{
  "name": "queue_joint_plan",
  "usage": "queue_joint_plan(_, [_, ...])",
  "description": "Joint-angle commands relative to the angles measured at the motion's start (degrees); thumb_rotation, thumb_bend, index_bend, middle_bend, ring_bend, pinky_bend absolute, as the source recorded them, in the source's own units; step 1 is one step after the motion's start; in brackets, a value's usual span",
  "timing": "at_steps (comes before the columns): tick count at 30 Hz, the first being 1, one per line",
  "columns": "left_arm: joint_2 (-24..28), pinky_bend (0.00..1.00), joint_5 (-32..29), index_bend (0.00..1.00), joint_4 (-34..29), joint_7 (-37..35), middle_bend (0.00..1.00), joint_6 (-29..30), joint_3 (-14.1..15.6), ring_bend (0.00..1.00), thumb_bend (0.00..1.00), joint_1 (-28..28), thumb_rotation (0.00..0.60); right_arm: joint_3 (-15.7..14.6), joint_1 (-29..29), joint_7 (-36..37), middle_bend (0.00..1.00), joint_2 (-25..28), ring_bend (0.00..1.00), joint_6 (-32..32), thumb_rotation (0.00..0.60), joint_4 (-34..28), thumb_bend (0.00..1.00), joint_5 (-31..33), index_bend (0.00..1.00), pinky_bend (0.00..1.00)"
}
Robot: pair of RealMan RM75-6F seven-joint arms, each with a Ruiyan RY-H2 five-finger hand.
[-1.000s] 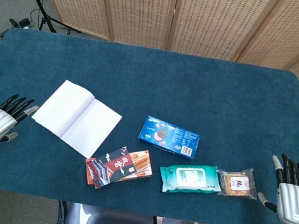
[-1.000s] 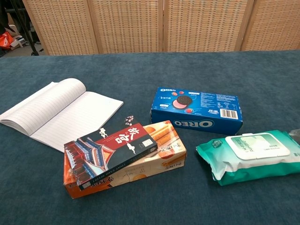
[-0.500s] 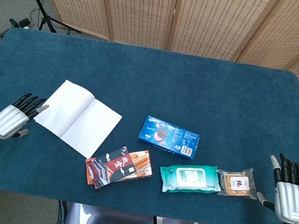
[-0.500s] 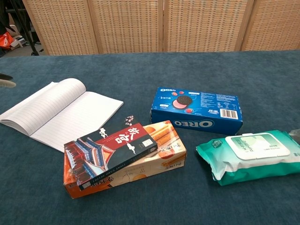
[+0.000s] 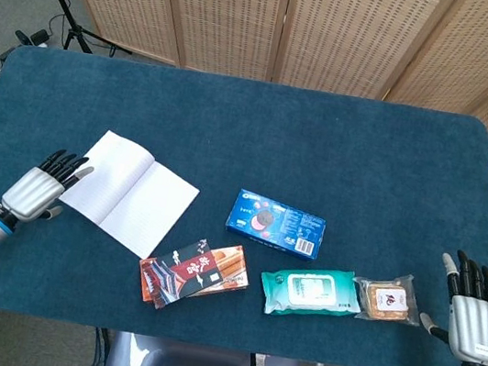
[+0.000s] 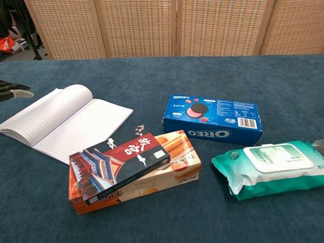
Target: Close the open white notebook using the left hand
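Observation:
The white notebook (image 5: 128, 193) lies open on the blue table, lined pages up, left of centre; the chest view shows the notebook (image 6: 63, 119) with its left page slightly bowed. My left hand (image 5: 40, 188) hovers just left of the notebook's left edge, fingers straight and apart, tips close to the page edge, holding nothing. In the chest view only the fingertips (image 6: 12, 90) of that hand enter at the left border. My right hand (image 5: 474, 314) stays open near the table's front right corner, far from the notebook.
A red-and-orange snack box (image 5: 193, 273) lies just in front of the notebook's right page. An Oreo box (image 5: 275, 222), a green wet-wipes pack (image 5: 309, 291) and a wrapped pastry (image 5: 386, 298) lie to the right. Folding screens stand behind the table (image 5: 263, 121).
My left hand has moved right and slightly away from me, from the table's left edge to the notebook's left edge. The right hand has barely shifted. The notebook lies as before.

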Motion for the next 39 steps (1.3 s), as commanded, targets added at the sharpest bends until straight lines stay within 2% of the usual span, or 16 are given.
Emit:
queue_joint_plan(1, [-0.97,0.0,-0.56,0.0,1.19,-0.56,0.0,0.04,-0.05,0.0,0.2,-0.33,0.6,0.03,0.01,0.09,0.0,-0.06,0.0,0.04,0.6,0.09,0.0,0.0,0.0,0.0])
queue_joint_plan(9, [-1.85,0.0,-0.55,0.0,2.62,-1.29,0.0,-0.28,1.06,0.0,0.2,-1.13,0.6,0.27,-0.03,0.65,0.0,-0.33,0.0,0.59,0.6,0.51,0.0,-0.12,0.0,0.0])
queue_joint_plan(26, [-0.96,0.0,-0.76,0.0,1.37,-1.37,0.0,-0.78,2.88,0.0,0.2,-1.68,0.6,0.52,-0.33,1.24,0.0,-0.84,0.0,1.79,0.6,0.87,0.0,-0.4,0.0,0.0])
queue_joint_plan(39, [-2.37,0.0,-2.22,0.0,2.52,1.59,0.0,-1.47,2.27,0.0,0.2,-2.47,0.6,0.5,-0.35,1.63,0.0,-0.97,0.0,2.16,0.6,0.84,0.0,-0.88,0.0,0.0])
